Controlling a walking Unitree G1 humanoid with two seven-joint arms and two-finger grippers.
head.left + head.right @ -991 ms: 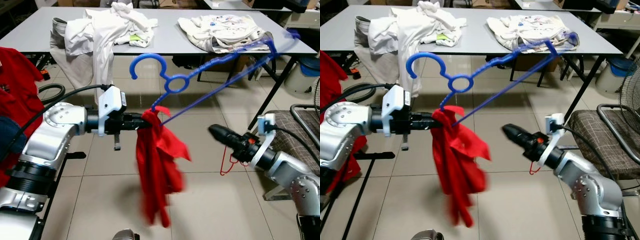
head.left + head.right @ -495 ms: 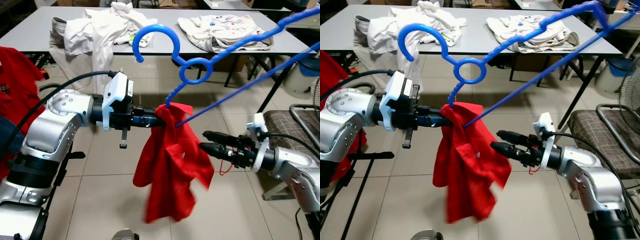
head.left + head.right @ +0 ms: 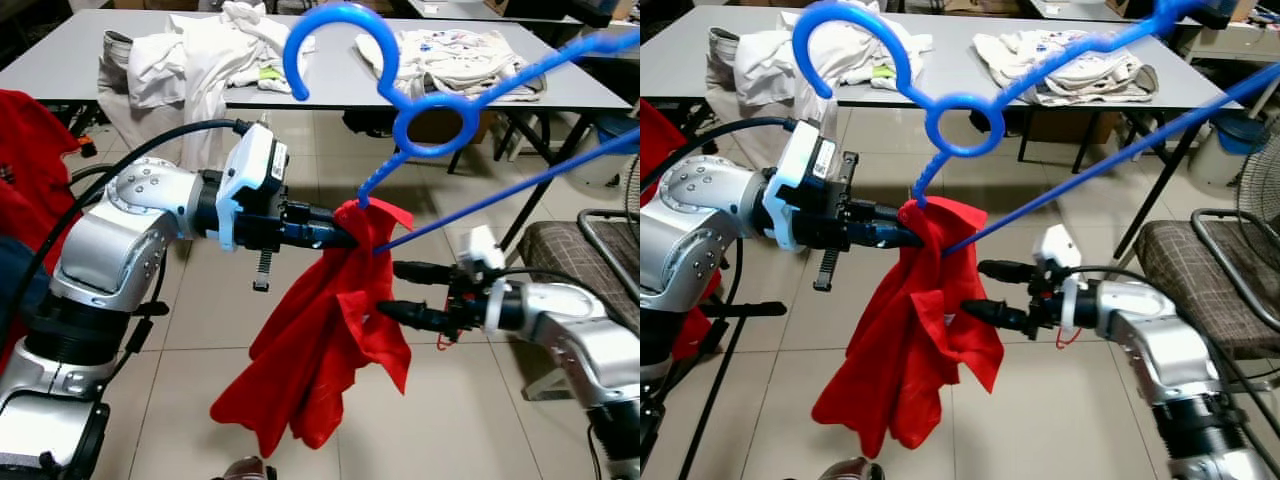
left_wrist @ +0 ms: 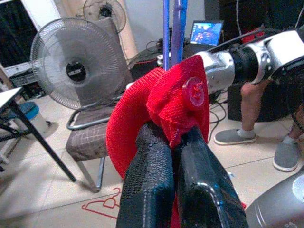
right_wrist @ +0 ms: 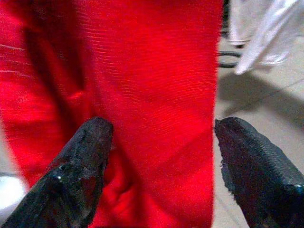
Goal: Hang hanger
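Cloth of the red garment (image 3: 330,340) and the blue hanger (image 3: 430,125) are clamped by the left gripper (image 3: 350,235); the spread-fingered right gripper (image 3: 395,290) is placed at five o'clock from it, nearest the fabric.

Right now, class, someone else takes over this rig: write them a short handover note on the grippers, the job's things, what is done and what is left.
Left gripper: jaws shut on the red garment, at its collar by the blue hanger.
Right gripper: jaws open, one finger on each side of the hanging cloth, not gripping.
Done: garment and hanger lifted clear of the floor.
Left: get the garment properly on the hanger, then hang it up.
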